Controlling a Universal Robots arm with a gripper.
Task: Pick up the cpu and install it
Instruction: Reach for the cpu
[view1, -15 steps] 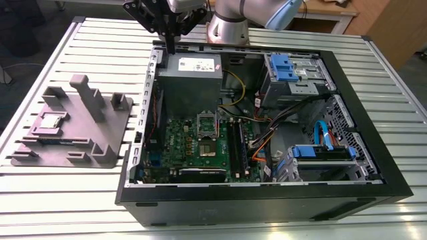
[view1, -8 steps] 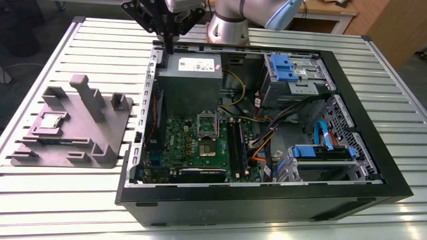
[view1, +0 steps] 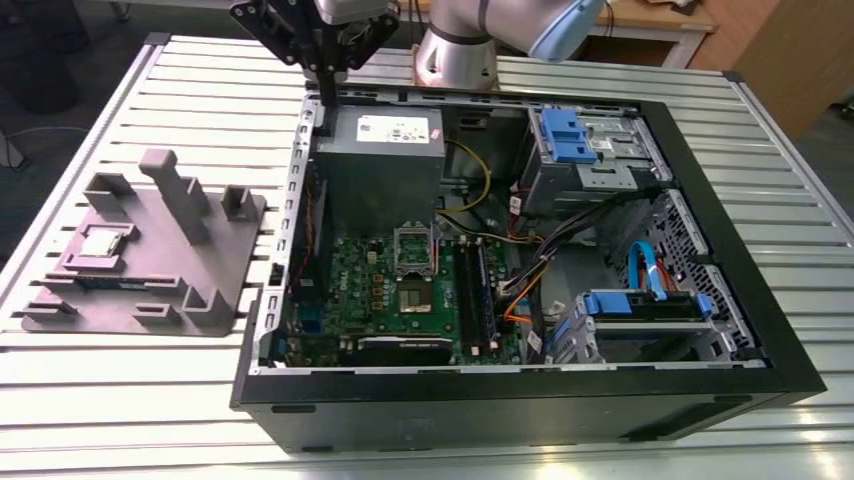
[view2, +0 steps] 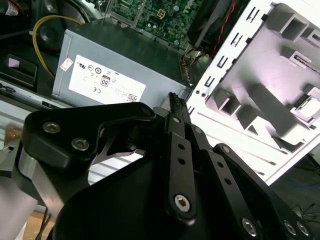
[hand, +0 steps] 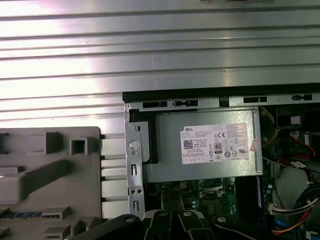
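Hanging over the computer case (view1: 467, 405) beside the power supply (view1: 374, 165), jaws pressed together on nothing, well apart from the cpu (view1: 107, 242) in the grey tray (view1: 220, 270).

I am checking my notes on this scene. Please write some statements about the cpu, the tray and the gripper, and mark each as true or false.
1. The cpu lies on the grey plastic tray, outside the computer case. True.
2. The gripper holds the cpu. False: it is shut on nothing, above the case's corner by the power supply.
3. The tray sits at the exterior view's right of the case. False: it sits at its left.
4. The case is open and its green motherboard shows. True.
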